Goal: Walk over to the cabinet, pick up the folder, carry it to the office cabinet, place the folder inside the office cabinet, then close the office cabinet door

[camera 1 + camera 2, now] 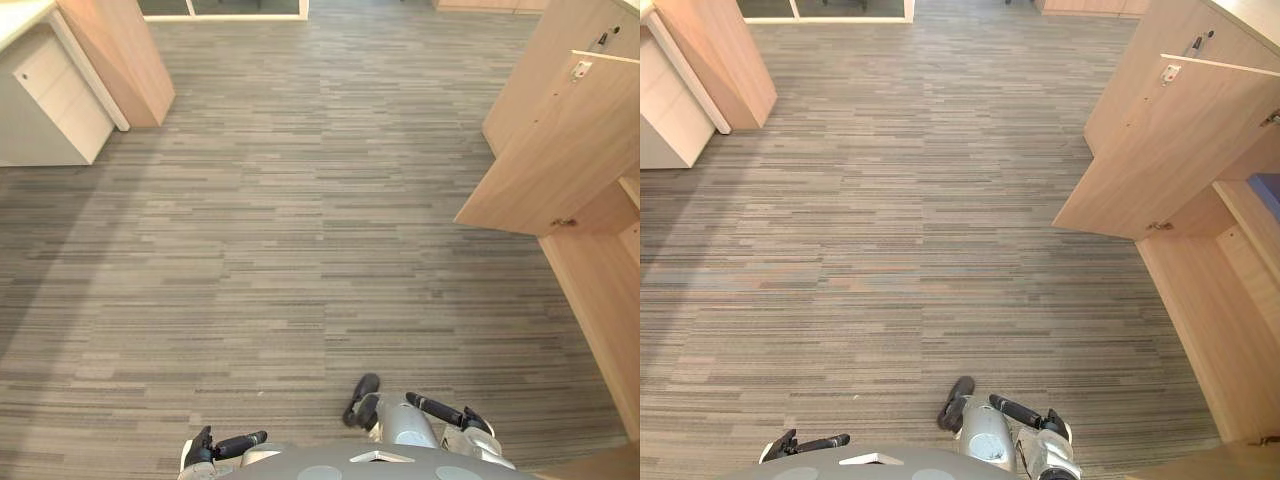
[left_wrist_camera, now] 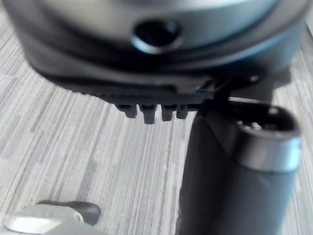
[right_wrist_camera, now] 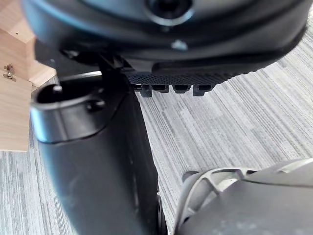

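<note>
Left hand (image 1: 222,446) and right hand (image 1: 445,410) hanging low, fingers relaxed, carrying nothing: looks like walking stage. Cabinet door (image 1: 560,150) standing open at floor's right edge, ready for loading.

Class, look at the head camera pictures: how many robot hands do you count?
2. The left hand hangs at the lower left and the right hand at the lower right. Both are over the carpet, fingers straight, holding nothing.

Head pair high, wrist cameras close.
Both eye views look steeply down at the floor (image 1: 300,200), sharing the door (image 1: 560,150) at 2 o'clock; wrist views hug the left hand (image 2: 234,176) and right hand (image 3: 98,166), facing that floor.
</note>
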Available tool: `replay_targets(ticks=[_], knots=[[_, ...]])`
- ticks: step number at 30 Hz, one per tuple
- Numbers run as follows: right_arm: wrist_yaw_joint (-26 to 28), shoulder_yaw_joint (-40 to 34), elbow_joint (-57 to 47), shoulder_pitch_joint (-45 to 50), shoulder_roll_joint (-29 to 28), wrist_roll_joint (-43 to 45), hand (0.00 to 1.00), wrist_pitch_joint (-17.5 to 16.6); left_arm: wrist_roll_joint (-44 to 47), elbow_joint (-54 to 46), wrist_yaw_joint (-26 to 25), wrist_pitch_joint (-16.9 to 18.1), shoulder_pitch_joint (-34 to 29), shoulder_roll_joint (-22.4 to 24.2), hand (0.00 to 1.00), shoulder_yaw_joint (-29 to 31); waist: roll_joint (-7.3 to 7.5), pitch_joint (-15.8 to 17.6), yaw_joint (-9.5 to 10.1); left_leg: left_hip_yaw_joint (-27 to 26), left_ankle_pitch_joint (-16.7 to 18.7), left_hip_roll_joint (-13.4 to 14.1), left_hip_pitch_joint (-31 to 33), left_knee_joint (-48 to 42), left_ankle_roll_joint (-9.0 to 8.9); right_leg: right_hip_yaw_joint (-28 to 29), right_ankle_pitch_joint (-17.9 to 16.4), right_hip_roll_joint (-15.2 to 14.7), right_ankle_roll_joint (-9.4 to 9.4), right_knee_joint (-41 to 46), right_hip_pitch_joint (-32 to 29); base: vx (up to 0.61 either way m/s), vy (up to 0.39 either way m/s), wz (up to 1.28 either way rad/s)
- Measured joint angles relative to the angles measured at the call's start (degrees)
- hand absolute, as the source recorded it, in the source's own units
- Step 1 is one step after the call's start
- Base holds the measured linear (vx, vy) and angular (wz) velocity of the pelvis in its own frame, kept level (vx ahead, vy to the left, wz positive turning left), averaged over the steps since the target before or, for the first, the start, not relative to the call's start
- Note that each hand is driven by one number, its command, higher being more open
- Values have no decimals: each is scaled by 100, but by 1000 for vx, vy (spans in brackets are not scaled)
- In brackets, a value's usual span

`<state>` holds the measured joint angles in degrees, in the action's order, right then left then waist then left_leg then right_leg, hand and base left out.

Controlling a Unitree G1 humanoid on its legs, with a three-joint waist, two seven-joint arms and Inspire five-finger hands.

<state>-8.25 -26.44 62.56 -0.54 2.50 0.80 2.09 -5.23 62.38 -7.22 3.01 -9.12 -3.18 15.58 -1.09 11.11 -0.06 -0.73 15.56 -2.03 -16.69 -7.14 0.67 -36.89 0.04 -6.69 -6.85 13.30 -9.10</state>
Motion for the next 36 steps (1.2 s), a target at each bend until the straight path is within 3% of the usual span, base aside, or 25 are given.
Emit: replay_targets(ticks=[2,4,5,6,8,10,12,14,15,16,17,18,19,21,22,26,29,31,32,36], knots=[[-5,-7,75,-23,0,5,100,-4,7,-2,15,-12,4,19,100,7,-43,-25,-9,36,71,157,168,-825,-139,-35,-182,217,15,-190,339,429,-125,1],[2,8,64,25,13,12,100,-10,18,-8,28,-10,-15,120,100,198,-171,-90,-23,-66,-24,370,791,-2742,-240,-43,-302,460,110,-446,779,337,-125,-3],[6,51,61,68,71,18,100,-19,94,-10,26,-7,-40,225,100,376,-323,-159,-5,-196,-500,645,1307,-4136,-485,19,-388,684,130,-643,1080,434,-126,-22],[-2,178,68,94,121,22,100,-16,296,-31,24,20,-46,345,100,550,-435,-227,71,-399,-805,997,1831,-5275,-450,143,-551,860,112,-710,1346,369,-75,-30],[4,239,195,51,100,21,100,-20,455,-79,42,87,-42,355,100,672,-403,-215,159,-557,-629,1234,2339,-6075,-222,371,-729,867,166,-709,1709,381,-21,-47],[0,240,463,-100,111,17,100,4,597,-192,31,136,-44,366,100,697,-295,-184,256,-611,-334,1216,2733,-5805,-254,624,-759,710,331,-729,1995,304,29,-73],[-15,223,556,-239,91,21,100,16,718,-247,22,198,-53,371,100,738,-208,-142,348,-244,-70,979,2928,-3900,-316,1063,-839,458,546,-765,2160,273,155,-96],[-18,235,508,-244,44,21,100,13,719,-271,-9,187,-57,399,100,817,-210,-141,333,365,-135,836,2915,-2416,-355,1360,-946,347,713,-744,2164,228,206,-90],[-53,236,488,-225,32,21,100,14,720,-259,-27,152,-63,439,100,965,-202,-145,347,1007,-323,750,2856,-1489,-393,1600,-1036,258,854,-664,2136,373,405,-119],[-110,237,484,-196,33,21,100,16,722,-226,-63,140,-134,470,100,1022,-204,-146,370,1556,-498,722,2774,-1005,-482,1870,-1136,166,1036,-545,2122,391,430,-112],[-131,237,483,-176,39,21,100,15,722,-214,-77,129,-201,482,100,1032,-219,-156,374,1763,-631,706,2732,-948,-583,2010,-1183,130,1127,-495,2128,361,392,-121],[-135,240,478,-101,47,21,100,6,744,-161,-83,71,-301,520,100,1033,-259,-216,430,1837,-1231,603,2622,-1044,-962,2316,-1260,22,1314,-423,2149,328,329,-116],[-125,256,480,-21,-87,24,100,8,759,-105,-91,45,-344,356,100,1077,54,-314,480,1486,-1089,406,2611,-1170,-834,2532,-1206,-265,1465,-463,2101,323,308,-110],[-105,245,480,-20,-237,24,100,11,757,-27,-118,49,-381,227,100,1117,299,-398,481,1031,-908,173,2609,-1326,-607,2773,-1025,-670,1669,-579,2000,413,423,-101],[-76,237,480,-23,-257,18,100,14,759,91,-88,33,-381,206,100,1114,340,-421,493,741,-828,44,2504,-1409,-482,2977,-849,-863,1724,-632,1998,342,420,-108],[-43,207,394,-40,-111,4,100,-25,754,180,-79,57,-367,240,100,934,120,-508,574,-154,-772,-184,1964,-938,-110,3394,-405,-1351,1622,-279,1541,114,365,-118],[-46,-26,347,-35,-89,21,100,-72,739,200,-45,61,-379,209,100,827,55,-484,463,-468,-861,-303,1407,-455,35,3295,-326,-1552,1532,363,1275,-10,230,-73],[-53,-97,349,2,-58,17,100,-146,715,233,-16,56,-403,209,100,848,58,-434,439,-679,-902,-333,1021,-52,77,2850,-306,-1681,1495,672,1163,-43,95,-75],[-53,-140,365,29,-7,17,100,-145,706,228,-9,55,-442,213,100,857,25,-447,438,-844,-891,-313,830,195,-12,2433,-271,-1727,1438,713,1095,-70,35,-90],[-67,-232,436,-7,44,16,100,-112,697,234,-33,44,-441,207,100,847,34,-418,378,-846,-929,-283,715,684,-44,1444,-283,-1553,1350,286,828,-41,-1,-111]])
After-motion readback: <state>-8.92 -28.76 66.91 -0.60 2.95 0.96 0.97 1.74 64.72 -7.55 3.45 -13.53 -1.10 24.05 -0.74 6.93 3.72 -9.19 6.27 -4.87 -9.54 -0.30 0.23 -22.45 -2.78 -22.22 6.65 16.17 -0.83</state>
